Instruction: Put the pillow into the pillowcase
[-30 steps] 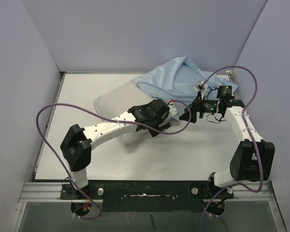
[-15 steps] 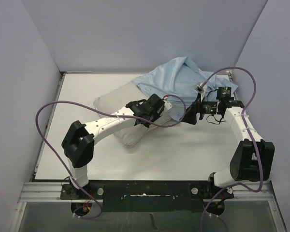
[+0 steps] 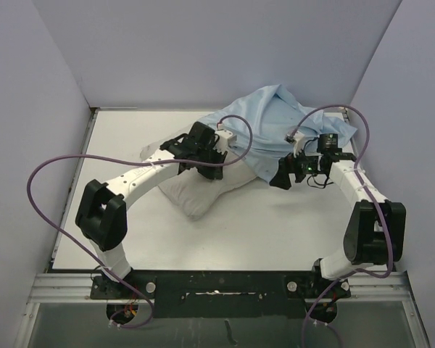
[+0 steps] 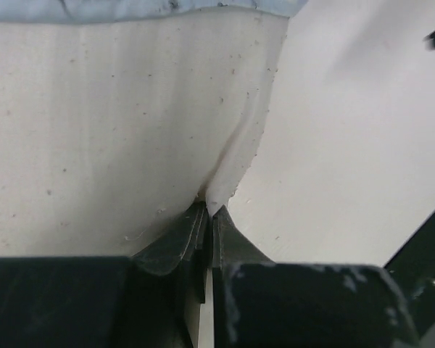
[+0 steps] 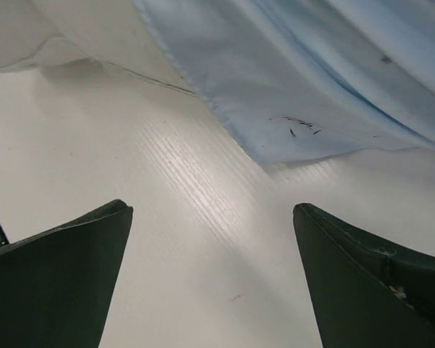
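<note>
The off-white pillow (image 3: 196, 194) lies on the table, its far end under the light blue pillowcase (image 3: 275, 119). My left gripper (image 3: 209, 161) sits over the pillow's middle. In the left wrist view the left gripper (image 4: 209, 212) is shut, pinching a fold of the pillow (image 4: 116, 130) at its edge, and the pillowcase (image 4: 130, 7) shows as a strip at the top. My right gripper (image 3: 281, 175) hovers open over bare table at the pillowcase's near edge. In the right wrist view the right gripper (image 5: 212, 206) is empty, with the pillowcase (image 5: 312, 72) ahead and the pillow (image 5: 29, 32) at top left.
The white table (image 3: 275, 225) is enclosed by lavender walls (image 3: 29, 145) on three sides. Purple cables (image 3: 51, 170) loop from both arms over the left and right of the table. The arm bases stand on a black rail (image 3: 217, 284) at the near edge.
My left gripper has closed on the pillow fabric and stayed nearly in place. My right gripper moved down, staying open.
</note>
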### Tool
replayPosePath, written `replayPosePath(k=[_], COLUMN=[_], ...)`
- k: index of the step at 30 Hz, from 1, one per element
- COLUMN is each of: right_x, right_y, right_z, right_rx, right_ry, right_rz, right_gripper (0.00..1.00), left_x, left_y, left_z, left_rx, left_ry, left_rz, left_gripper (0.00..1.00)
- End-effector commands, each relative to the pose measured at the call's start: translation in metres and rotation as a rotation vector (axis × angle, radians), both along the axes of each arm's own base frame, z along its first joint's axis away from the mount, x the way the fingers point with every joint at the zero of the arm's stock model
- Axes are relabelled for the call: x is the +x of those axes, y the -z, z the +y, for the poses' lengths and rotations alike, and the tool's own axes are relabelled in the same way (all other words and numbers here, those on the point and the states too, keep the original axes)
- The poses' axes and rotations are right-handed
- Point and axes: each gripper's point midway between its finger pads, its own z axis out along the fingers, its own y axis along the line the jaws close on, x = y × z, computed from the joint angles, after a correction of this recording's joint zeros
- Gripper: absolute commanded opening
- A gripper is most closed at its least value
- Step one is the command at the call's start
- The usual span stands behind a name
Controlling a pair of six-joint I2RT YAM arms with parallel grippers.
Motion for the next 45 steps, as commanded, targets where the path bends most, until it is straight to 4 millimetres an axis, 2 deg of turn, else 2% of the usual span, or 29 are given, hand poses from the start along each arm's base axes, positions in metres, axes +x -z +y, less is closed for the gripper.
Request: replayPosePath(k=[1,5,13,20,27,31,36,39,41,45], right_x=[0.019,0.034,0.067,0.076,0.087,0.092,0.092,0.086,0.077,0.061], right_y=[0.022,0.038,0.053,0.037,0.037,0.034,0.022,0.008,-0.009,-0.053], right_z=[0.004,0.001,-0.007,-0.01,-0.006,-0.004,0.001,0.006,0.012,0.028], right_rx=[-0.149,-0.247,-0.346,-0.353,-0.321,-0.297,-0.247,-0.203,-0.147,-0.038], right_ry=[0.007,0.031,0.063,0.087,0.08,0.08,0.059,0.018,-0.041,-0.154], right_rz=[-0.052,-0.063,-0.116,-0.192,-0.198,-0.198,-0.215,-0.209,-0.2,-0.229], right_gripper=[1.0,0.94,0.82,0.7,0.58,0.47,0.21,0.06,0.01,0.0], left_x=[-0.012,-0.016,-0.013,-0.005,-0.002,-0.001,0.0,0.003,0.006,0.011], left_y=[-0.076,-0.088,-0.106,-0.109,-0.123,-0.128,-0.132,-0.136,-0.139,-0.15], left_z=[-0.028,-0.034,-0.035,-0.03,-0.029,-0.027,-0.025,-0.023,-0.02,-0.016], left_rx=[-0.311,-0.379,-0.467,-0.506,-0.589,-0.619,-0.653,-0.68,-0.704,-0.753], left_ry=[0.049,0.056,0.048,0.019,0.04,0.034,0.026,0.01,-0.004,-0.026], left_rz=[0.023,0.061,0.089,0.103,0.141,0.151,0.163,0.171,0.183,0.191], left_gripper=[0.0,0.0,0.0,0.0,0.0,0.0,0.0,0.0,0.0,0.0])
